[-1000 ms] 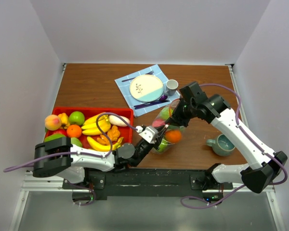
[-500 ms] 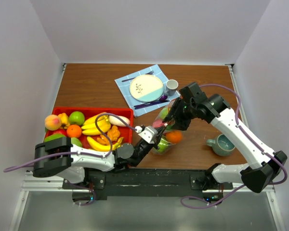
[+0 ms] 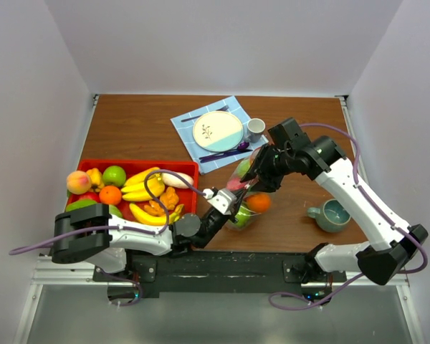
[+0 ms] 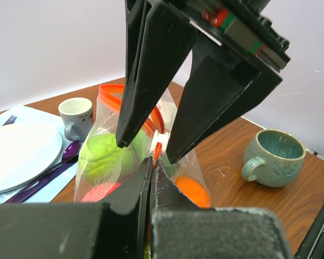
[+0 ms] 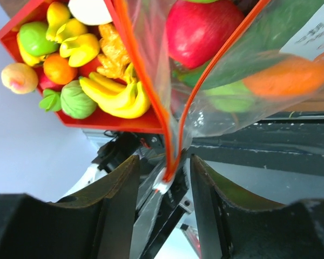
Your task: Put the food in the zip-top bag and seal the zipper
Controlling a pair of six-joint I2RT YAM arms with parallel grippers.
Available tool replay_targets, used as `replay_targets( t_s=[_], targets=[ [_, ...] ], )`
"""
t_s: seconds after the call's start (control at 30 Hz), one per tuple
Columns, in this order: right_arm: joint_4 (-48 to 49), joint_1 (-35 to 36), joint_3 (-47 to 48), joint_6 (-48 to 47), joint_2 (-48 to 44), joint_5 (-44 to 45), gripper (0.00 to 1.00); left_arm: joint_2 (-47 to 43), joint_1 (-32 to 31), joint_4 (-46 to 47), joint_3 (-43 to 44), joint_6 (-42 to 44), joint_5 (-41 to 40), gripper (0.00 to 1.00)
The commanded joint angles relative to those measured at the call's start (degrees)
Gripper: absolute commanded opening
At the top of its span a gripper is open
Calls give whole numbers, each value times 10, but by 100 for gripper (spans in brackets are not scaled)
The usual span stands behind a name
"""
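The crinkly clear zip-top bag (image 3: 245,192) is sitting just right of the red plastic tray (image 3: 93,166), holding a red apple (image 5: 200,29), green apple (image 4: 105,156) and orange (image 4: 191,191). We are pinching its edge in the fully closed left gripper (image 4: 151,178). We are keeping the right gripper (image 5: 162,181) parted astride the thin orange-red zipper (image 5: 151,102).

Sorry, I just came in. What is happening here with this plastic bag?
Both arms are working on the bag, which already holds a red apple, an orange and green fruit. The left gripper pinches its near edge. The right gripper straddles the zipper at its joined end, fingers apart. The rest of the mouth is open. More fruit lies in the red tray.
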Motion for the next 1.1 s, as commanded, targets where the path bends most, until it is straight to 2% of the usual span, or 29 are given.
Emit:
replay_targets(
  t_s=[0.0,0.2,0.23,0.3,0.43,0.57,1.07],
  targets=[
    [-8,-1,26,14,3,-28,43,6,-2,46,4,15,-13,0],
    [0,-1,15,19,-2,-36,30,5,-3,44,6,17,-16,0],
    [2,-1,14,19,-3,-37,24,5,-2,44,5,17,-17,0],
    [3,-1,13,19,-3,-38,22,6,-2,42,5,18,-17,0],
    [3,-1,9,20,-4,-36,9,4,-3,44,3,22,-18,0],
    [-1,-1,3,16,-3,-28,2,1,-8,58,-1,30,-25,0],
    [-25,-18,32,-9,16,24,0,-26,-37,112,-38,80,-9,0]
  ],
)
